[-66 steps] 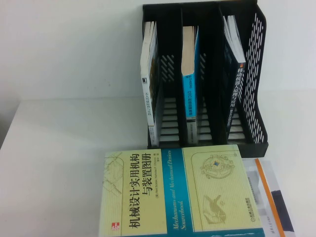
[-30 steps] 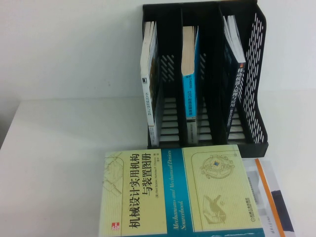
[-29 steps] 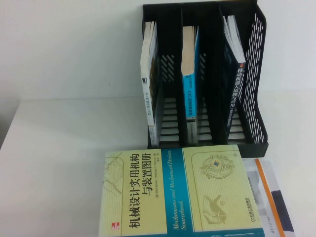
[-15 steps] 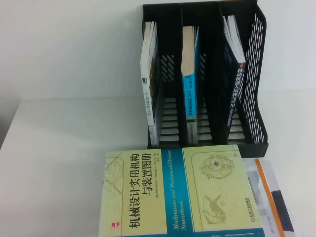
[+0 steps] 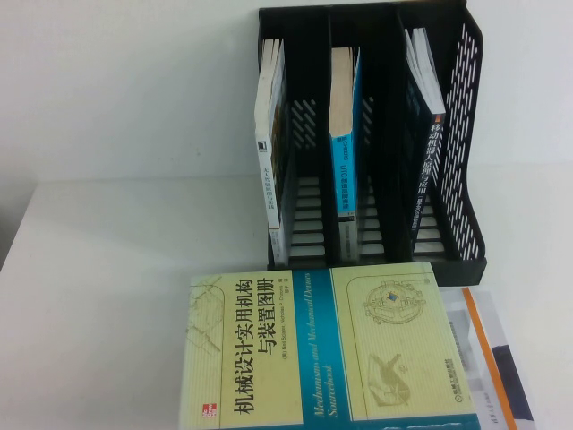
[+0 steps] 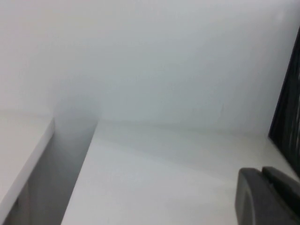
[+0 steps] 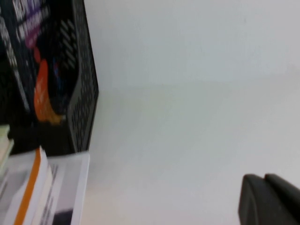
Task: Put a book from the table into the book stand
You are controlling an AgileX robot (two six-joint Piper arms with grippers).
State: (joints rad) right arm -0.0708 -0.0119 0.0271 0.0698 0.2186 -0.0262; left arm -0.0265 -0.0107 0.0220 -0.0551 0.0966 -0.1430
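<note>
The thick pale yellow-green book [image 5: 313, 349] with a blue band lies flat on the white table [image 5: 107, 269], close in front of the black three-slot book stand [image 5: 467, 134]. Neither arm shows in the high view. My left gripper [image 6: 261, 170] shows only in the left wrist view, its fingers together and empty over bare table, with the stand's edge [image 6: 288, 117] off to one side. My right gripper [image 7: 264, 176] shows only in the right wrist view, fingers together and empty, apart from the stand's perforated wall [image 7: 82, 93].
Each slot holds one upright book: a white-spined one [image 5: 271, 161], a blue-spined one with yellowed pages [image 5: 345, 152] and a dark one [image 5: 423, 134]. A white book with an orange stripe [image 5: 488, 358] lies under the big book's right side; it also shows in the right wrist view [image 7: 28, 192].
</note>
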